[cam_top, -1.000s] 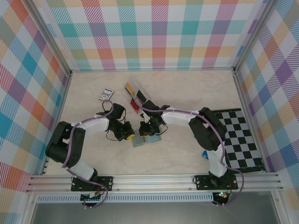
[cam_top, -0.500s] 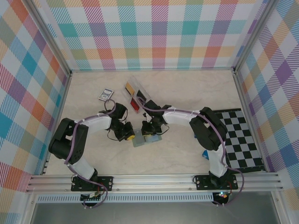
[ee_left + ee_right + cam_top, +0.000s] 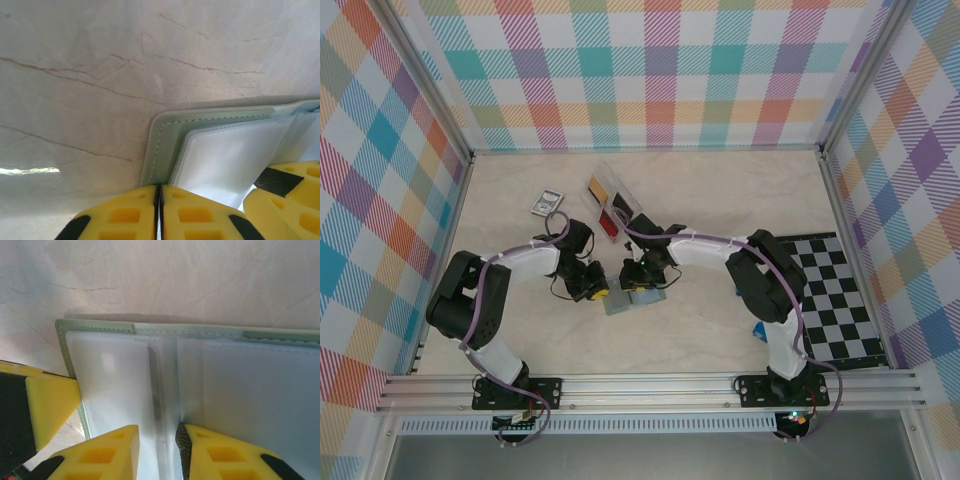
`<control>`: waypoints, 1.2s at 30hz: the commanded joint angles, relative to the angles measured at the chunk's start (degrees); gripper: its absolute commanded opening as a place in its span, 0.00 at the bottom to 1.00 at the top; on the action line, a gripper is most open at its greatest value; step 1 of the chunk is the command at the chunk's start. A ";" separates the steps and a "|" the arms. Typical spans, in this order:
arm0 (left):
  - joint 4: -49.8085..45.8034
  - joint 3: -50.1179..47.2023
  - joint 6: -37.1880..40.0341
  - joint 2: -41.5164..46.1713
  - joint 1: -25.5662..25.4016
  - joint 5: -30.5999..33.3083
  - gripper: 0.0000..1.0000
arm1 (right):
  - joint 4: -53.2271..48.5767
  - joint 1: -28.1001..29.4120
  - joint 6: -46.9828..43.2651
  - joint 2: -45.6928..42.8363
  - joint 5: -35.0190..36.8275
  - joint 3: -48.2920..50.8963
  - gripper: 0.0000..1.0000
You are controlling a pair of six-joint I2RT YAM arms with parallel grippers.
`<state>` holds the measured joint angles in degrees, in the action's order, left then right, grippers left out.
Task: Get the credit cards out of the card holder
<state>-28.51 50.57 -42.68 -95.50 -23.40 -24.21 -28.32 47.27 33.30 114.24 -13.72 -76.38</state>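
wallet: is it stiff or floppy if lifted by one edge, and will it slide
Probably floppy: the wallet is thin and stitched, with a fold down its middle, so lifted by one edge the other half would likely hang. Likely light and apt to slide when pushed, since it lies flat on the glossy table.

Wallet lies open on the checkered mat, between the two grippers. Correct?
Not on the mat: the wallet lies open on the marble table, between the left gripper and right gripper. The top view shows the checkered mat off to the right.
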 commanded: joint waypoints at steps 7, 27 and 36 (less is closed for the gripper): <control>-3.66 1.62 -2.07 8.09 2.92 0.30 0.24 | -11.15 5.12 -7.06 -5.75 14.86 -1.77 0.41; 4.46 -6.22 -4.98 10.09 6.96 -7.31 0.28 | -18.57 7.66 -5.20 7.20 21.51 -7.75 0.56; 8.19 -7.53 -5.50 8.93 6.66 -10.56 0.28 | -17.50 7.57 -3.40 8.60 21.17 -6.21 0.41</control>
<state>-22.28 44.10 -47.37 -86.02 -16.99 -32.18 -44.64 55.18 28.67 118.30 6.92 -85.25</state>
